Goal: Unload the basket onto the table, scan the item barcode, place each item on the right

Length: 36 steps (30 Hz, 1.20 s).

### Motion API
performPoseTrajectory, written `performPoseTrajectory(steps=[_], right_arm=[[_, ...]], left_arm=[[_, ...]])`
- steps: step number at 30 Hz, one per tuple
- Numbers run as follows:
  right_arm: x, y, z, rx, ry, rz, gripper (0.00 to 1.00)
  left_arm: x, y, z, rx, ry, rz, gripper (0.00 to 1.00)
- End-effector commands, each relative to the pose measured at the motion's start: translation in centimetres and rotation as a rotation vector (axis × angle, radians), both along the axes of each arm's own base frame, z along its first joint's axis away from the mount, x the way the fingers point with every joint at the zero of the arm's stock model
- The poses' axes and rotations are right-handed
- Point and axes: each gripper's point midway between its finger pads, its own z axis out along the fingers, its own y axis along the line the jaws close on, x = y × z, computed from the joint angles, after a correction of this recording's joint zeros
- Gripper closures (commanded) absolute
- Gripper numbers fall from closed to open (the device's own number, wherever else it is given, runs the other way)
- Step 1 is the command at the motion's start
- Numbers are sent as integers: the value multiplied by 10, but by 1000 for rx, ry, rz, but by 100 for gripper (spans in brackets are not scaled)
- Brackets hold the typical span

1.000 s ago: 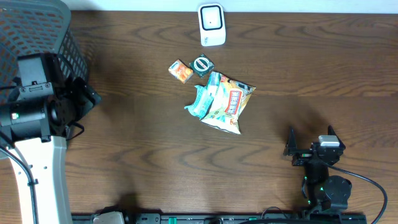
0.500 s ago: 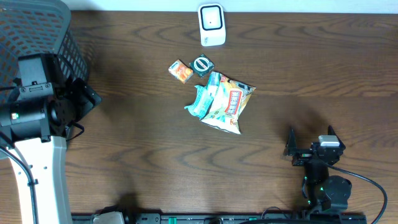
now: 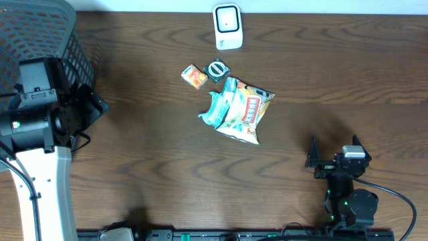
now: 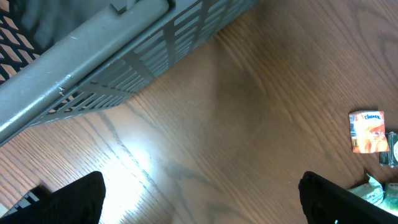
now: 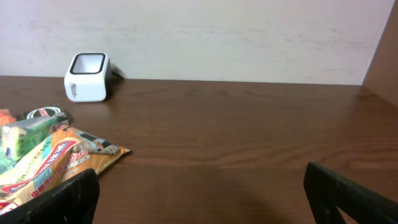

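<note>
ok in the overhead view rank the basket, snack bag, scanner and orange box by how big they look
1. basket, largest even though cropped by the frame
2. snack bag
3. scanner
4. orange box

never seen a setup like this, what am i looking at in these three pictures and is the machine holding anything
The machine is a pair of robot arms at a wooden table, each ending in a two-finger gripper. The overhead picture looks straight down from a fixed camera. The other two come from cameras on the wrists, so the dark shapes in their bottom corners are each arm's own fingers. The left gripper hangs near a grey basket; the right gripper faces the far wall. Both are open and hold nothing. On the table lie a pile of snack bags, a small orange box and a square dark packet. The white box at the far edge is probably the barcode scanner.
</note>
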Motion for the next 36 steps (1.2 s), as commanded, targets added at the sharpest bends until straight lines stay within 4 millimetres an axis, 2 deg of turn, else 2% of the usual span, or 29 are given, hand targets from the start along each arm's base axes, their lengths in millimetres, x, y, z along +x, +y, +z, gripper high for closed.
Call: performPoseTrajectory(steps=[1,7,9,12,14,16,18,21,25,27,29,32,34,36], right_arm=[[0,-3,-1,-8,1,-11,1],[0,-7,3,-11,-14,-39,1],[0,-2,4,4,-18,-11,1],[-4,38,5,170,-4,215,1],[-18,78,9,343,39,451,1],[-34,104,12,462,96,619,1],[-44,116,14,547,140,700,1],[-42,114,28,661,124,686,1],[-38,103,66,693,-37,664,1],[-44,97,99,648,-200,676,1],[-56,88,136,619,-386,676,1],[-83,63,191,684,-661,640,1],[-102,52,219,685,-795,620,1],[-116,50,242,639,-856,611,1]], left_arm=[[-1,2,0,-2,0,15,2],[-1,2,0,-2,0,15,2],[-1,2,0,-2,0,15,3],[-1,2,0,-2,0,15,2],[-1,2,0,-2,0,15,2],[-1,2,0,-2,0,15,3],[-1,2,0,-2,0,15,2],[-1,2,0,-2,0,15,2],[-1,2,0,-2,0,15,2],[-1,2,0,-2,0,15,2],[-1,2,0,-2,0,15,2],[-1,2,0,-2,0,15,3],[-1,2,0,-2,0,15,2],[-1,2,0,-2,0,15,2]])
